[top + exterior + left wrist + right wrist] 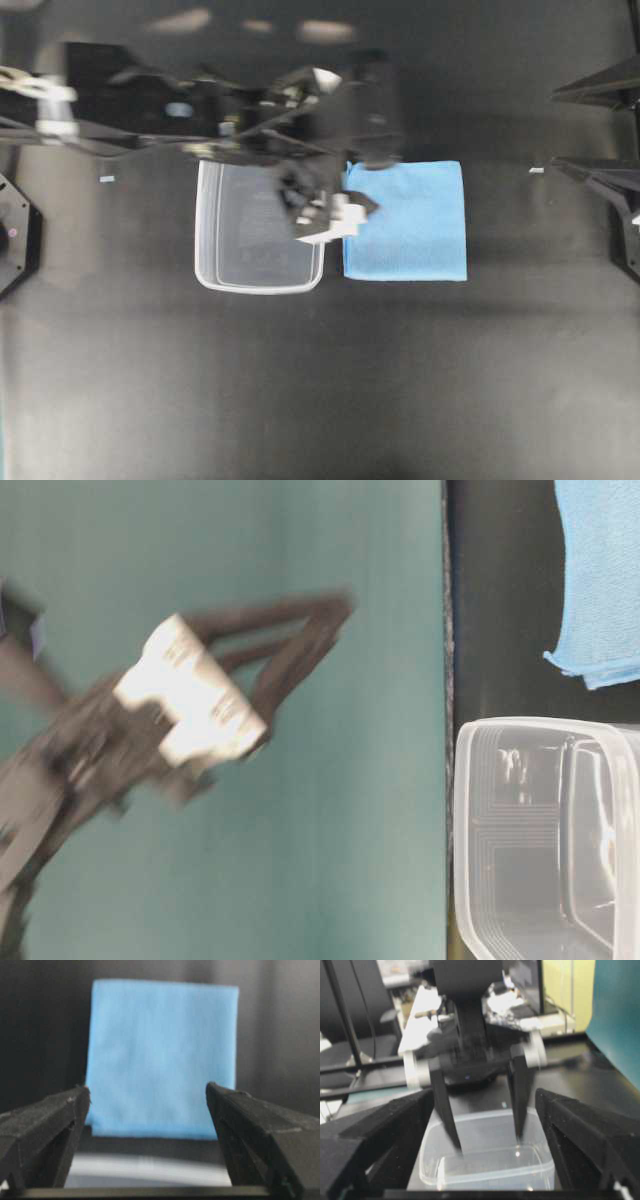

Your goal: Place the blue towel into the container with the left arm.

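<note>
The blue towel [405,221] lies flat on the dark desk [320,380], just right of the container [258,228]. The left arm's fingers [445,1110] hang spread wide by the towel, holding nothing. The right fingers [585,1145] are also spread, empty.

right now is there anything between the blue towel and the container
Nothing: in the overhead view the blue towel lies right beside the container, with only a thin strip of bare black table between them.
</note>
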Robot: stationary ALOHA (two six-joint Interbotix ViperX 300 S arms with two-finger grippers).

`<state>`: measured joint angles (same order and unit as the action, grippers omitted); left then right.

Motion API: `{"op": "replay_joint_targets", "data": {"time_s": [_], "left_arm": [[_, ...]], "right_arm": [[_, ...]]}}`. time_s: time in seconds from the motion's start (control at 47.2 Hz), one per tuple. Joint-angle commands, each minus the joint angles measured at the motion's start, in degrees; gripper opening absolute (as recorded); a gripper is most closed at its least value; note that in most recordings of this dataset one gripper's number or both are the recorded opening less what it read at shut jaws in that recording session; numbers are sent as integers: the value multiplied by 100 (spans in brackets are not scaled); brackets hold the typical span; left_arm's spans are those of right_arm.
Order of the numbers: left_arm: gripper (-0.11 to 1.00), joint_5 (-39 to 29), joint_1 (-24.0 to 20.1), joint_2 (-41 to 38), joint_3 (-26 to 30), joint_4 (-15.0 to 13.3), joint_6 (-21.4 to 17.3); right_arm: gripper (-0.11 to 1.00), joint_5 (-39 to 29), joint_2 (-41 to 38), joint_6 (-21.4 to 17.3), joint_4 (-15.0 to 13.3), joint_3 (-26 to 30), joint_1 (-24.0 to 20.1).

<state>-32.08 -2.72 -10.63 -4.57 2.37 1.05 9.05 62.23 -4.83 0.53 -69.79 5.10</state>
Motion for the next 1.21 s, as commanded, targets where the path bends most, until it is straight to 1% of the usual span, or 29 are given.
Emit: {"op": "replay_joint_targets", "data": {"time_s": [0.0,0.106,0.212,0.317,0.466,0.614,0.741,0.847,0.91,0.974,1.037,1.058,1.101,1.185], "left_arm": [[90,9,35,-527,448,26,-123],[90,-18,44,-1063,800,26,-360],[90,-193,53,-1538,1063,18,-378],[90,-562,88,-1995,1354,18,-396],[90,-896,132,-2408,1626,18,-457],[90,-932,149,-2575,1687,18,-571],[90,-958,167,-2610,1635,18,-580],[86,-923,193,-2593,1582,26,-571],[79,-914,220,-2584,1591,18,-580],[67,-914,246,-2575,1600,18,-580],[50,-914,272,-2566,1617,18,-580],[42,-923,281,-2558,1617,18,-580],[31,-932,281,-2505,1635,26,-580],[11,-993,272,-2373,1661,18,-580]], "right_arm": [[79,26,26,-9,26,53,18],[79,26,35,-26,26,44,18],[79,18,35,-44,26,44,18],[79,-70,35,-44,26,44,9],[79,-264,70,-53,18,44,18],[79,-290,123,-70,26,62,18],[79,-316,211,-70,18,70,18],[79,-316,281,-70,26,79,18],[79,-316,316,-70,18,88,9],[78,-316,360,-70,26,105,18],[78,-334,396,-70,18,123,18],[78,-334,404,-70,26,123,18],[78,-352,431,-70,18,132,18],[78,-404,466,-70,26,149,9]]}}
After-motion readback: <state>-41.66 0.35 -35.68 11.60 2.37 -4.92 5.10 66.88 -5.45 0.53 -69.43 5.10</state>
